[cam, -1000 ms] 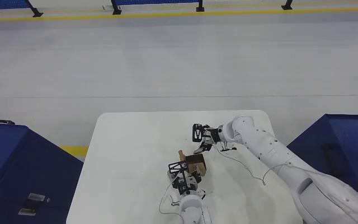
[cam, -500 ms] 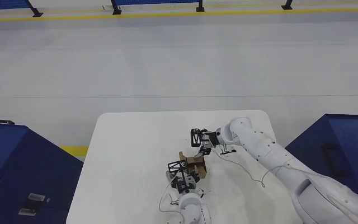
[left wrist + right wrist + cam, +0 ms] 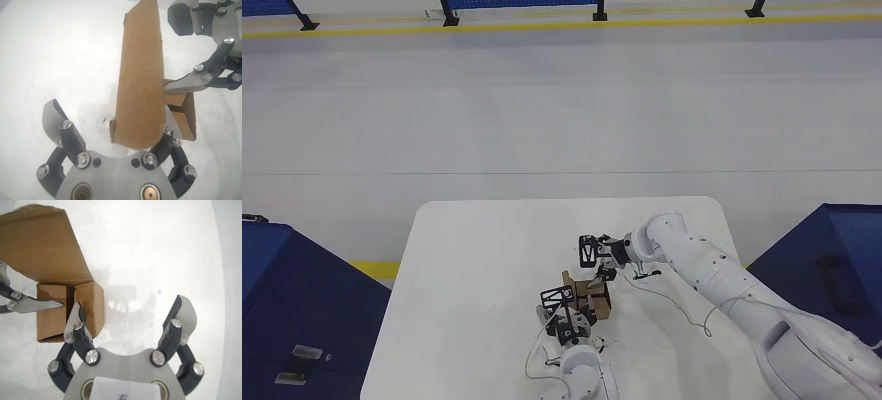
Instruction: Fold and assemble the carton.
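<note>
— Where's the carton [image 3: 589,291]?
— On the table [image 3: 472,290], well in from its edges, one flap up. The right gripper [image 3: 594,258] has closed in, jaws wide, one finger over the carton's top. The left gripper [image 3: 560,302], beside the carton, gapes too.

1. Looks like a big test hall or lab, not a home.
2. One white table [image 3: 472,290] stands on a wide grey floor [image 3: 542,110], w/ floor all round it.
3. Far behind the table: a yellow line [image 3: 542,24] painted on the floor & a blue fence [image 3: 522,4] on black feet.
4. Close by the table's left & right sides: big blue blocks [image 3: 302,300]. A short yellow strip [image 3: 377,268] is by the left one.
</note>
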Controlling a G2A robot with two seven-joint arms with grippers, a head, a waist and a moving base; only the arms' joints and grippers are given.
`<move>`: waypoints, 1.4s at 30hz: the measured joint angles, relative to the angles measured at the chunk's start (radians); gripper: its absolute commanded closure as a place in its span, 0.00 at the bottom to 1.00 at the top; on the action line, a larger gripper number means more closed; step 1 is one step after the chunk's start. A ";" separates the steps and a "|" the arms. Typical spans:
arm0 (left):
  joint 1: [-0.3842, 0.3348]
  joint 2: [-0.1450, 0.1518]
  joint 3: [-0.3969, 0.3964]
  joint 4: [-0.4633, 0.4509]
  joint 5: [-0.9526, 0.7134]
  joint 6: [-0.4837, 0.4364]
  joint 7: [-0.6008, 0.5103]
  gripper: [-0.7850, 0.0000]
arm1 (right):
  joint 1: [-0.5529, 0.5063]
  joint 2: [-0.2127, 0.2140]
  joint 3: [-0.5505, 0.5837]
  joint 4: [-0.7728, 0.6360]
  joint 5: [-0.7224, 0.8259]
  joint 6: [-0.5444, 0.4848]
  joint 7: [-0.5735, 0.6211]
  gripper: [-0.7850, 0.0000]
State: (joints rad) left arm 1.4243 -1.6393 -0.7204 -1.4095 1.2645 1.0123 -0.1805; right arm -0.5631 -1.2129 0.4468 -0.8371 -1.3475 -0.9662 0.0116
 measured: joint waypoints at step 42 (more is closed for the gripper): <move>0.010 0.011 0.022 -0.046 0.078 0.000 -0.031 0.00 | -0.027 -0.026 0.064 -0.005 -0.056 0.007 -0.007 0.00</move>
State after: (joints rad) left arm 1.4338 -1.6286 -0.6989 -1.4558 1.3422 1.0119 -0.2113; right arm -0.5903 -1.2388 0.5109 -0.8425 -1.4031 -0.9588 0.0042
